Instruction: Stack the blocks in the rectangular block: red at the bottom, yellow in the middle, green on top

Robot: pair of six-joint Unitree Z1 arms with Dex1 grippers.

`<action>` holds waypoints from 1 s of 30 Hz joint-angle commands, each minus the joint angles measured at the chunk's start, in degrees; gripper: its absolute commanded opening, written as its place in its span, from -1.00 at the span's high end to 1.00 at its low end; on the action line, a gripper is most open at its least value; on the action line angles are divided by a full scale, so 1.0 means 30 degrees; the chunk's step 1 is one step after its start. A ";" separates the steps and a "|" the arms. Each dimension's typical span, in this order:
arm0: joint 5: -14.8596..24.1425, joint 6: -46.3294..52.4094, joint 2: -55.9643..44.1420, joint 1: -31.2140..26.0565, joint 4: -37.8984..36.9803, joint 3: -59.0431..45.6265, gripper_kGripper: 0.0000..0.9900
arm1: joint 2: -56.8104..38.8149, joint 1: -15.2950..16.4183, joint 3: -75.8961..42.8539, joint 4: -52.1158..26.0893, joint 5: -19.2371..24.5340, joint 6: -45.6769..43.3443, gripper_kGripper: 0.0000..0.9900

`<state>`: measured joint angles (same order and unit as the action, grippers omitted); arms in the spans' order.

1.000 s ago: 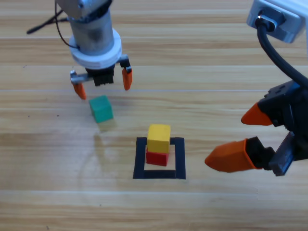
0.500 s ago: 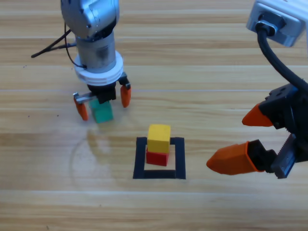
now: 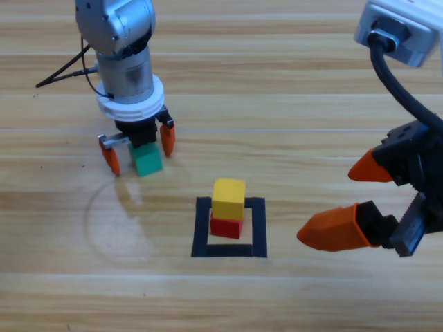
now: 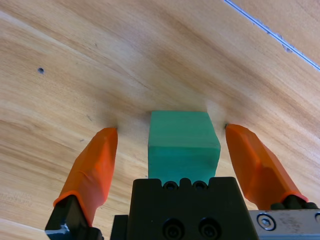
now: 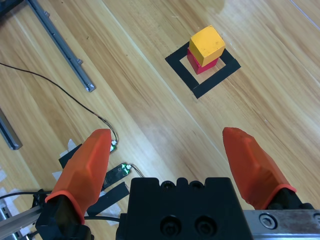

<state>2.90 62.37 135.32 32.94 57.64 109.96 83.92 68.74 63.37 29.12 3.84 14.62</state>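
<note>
— Teal-green, that's the cube we want: the green block (image 3: 147, 160) sits on the surface right between the jaws of our left tool (image 3: 138, 147), which is spread wide around it, one jaw on each side with bare wood showing in both gaps.

— So we aren't pinching it yet?

— No. In the left wrist view the green block (image 4: 183, 145) lies just ahead of the tool's black body, roughly centred, its faces nearly square to the jaws. Being a cube it has no long axis to worry about; we judge that closing straight in should seat it.

— And where does it go from there?

— The yellow block (image 3: 228, 198) already rests on the red block (image 3: 225, 226) inside the rectangular block (image 3: 201, 228), down and to the right of the left tool, near but clearly apart. We judge only the green is left to add.

— Which arm is nearer?

— The left, plainly. Our right tool (image 3: 356, 202) hangs off to the right of the stack, jaws spread and holding nothing, well apart from the green.

— Room to move?

— Open wood lies all the way between the left tool and the stack. The surface's edges are out of view. The risk we see is nudging the yellow top on arrival, so we'd come in from above.
</note>
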 commanded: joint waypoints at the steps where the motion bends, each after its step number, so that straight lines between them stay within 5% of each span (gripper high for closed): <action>1: -0.0496 -0.0225 0.0978 -0.0317 -0.0143 -0.0150 -0.71 | 0.0386 0.0524 -0.0412 0.0255 0.0214 0.0050 -0.99; 5: -0.0701 -0.0401 0.1037 -0.0024 -0.0406 -0.0062 -0.42 | 0.0416 0.0524 -0.0441 0.0255 0.0243 0.0050 -0.99; 10: -0.0408 -0.1749 0.0627 0.0093 -0.0260 -0.0237 0.77 | 0.0445 0.0524 -0.0441 0.0255 0.0390 0.0079 -0.99; 15: -0.0321 -0.4796 0.0714 0.0474 0.1439 0.2780 0.84 | 0.0474 0.0524 -0.0441 0.0255 0.0595 0.0108 -0.99; 21: -0.1346 -1.0303 0.1652 0.1089 0.5775 1.0339 1.00 | 0.0474 0.0524 -0.0441 0.0255 0.0624 0.0138 -0.99; 30: -0.2342 -1.5313 0.0480 0.2759 0.6684 1.0046 1.00 | 0.0416 0.0524 -0.0471 0.0255 0.0654 0.0167 -0.99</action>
<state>-3.51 19.70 136.47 36.50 76.38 141.89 83.92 68.76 63.34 29.12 4.57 14.64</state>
